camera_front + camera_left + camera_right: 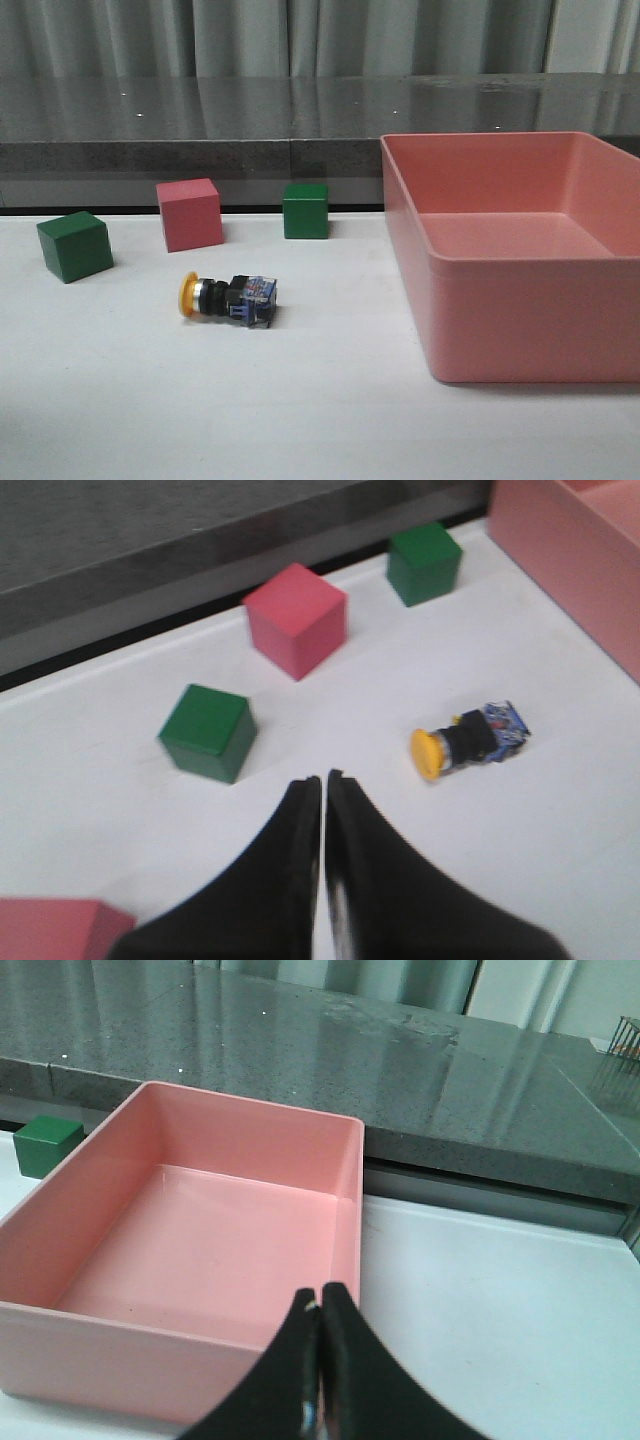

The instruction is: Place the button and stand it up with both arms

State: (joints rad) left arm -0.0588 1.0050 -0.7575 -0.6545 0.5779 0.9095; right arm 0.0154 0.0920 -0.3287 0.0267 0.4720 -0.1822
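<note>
The left gripper [323, 780] hung above the white table [300, 420] with its black fingers pressed together and nothing between them; the right gripper [320, 1305] was closed the same way, empty, over the near wall of the pink bin [200, 1260]. Neither arm showed in the front view.

The button [228, 297] lay on its side on the table, well apart from both grippers, its yellow-orange cap pointing toward the robot's left and its clear-blue base block toward the bin (silver collar and black body between the two). Behind it stood three cubes: a green cube [74, 246] furthest left, a pink cube [189, 214] beside it, and a second green cube [305, 210] nearer the bin. The left wrist view caught the corner of another pink block [50, 928] beside that gripper.
</note>
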